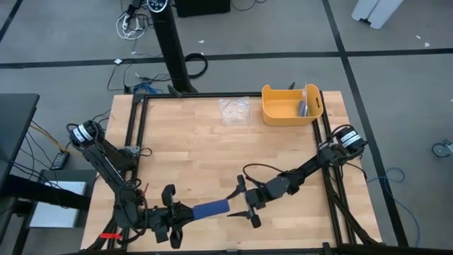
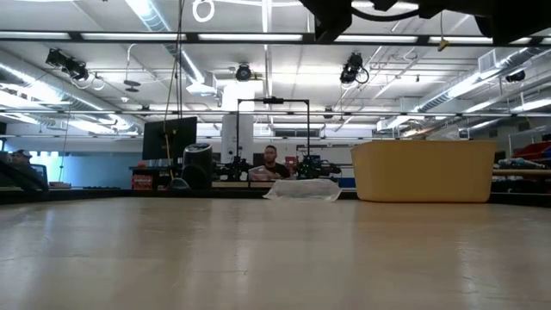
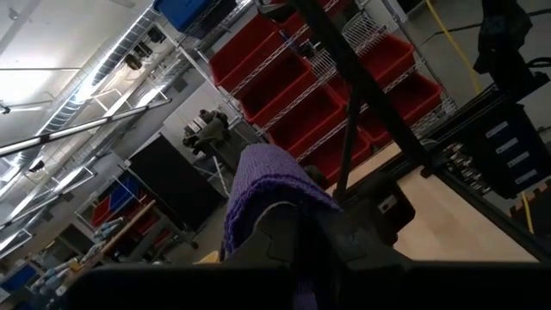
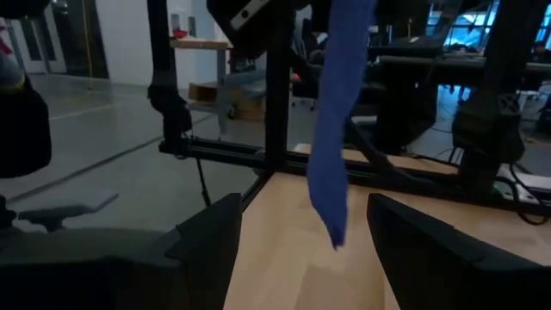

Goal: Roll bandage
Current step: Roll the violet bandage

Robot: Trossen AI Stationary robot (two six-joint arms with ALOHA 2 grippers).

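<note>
Wooden table (image 1: 212,156), black-framed. Yellow tub (image 1: 290,106) at far right corner; clear wrapper (image 1: 233,111) just beside it, toward the left.

Left arm reaching along near edge; left gripper (image 1: 172,219) clamped shut on one end of the bandage (image 1: 212,208), cloth bunched over the fingers in left wrist view (image 3: 271,185).

Bandage spanning from left gripper toward right gripper (image 1: 248,205), lifted off the table; free end hanging down between the right fingers (image 4: 211,237) in right wrist view (image 4: 331,146), touching neither.

Right gripper fingers spread wide apart, gripping nothing.

Person (image 2: 271,162) seated in room behind, low view.
</note>
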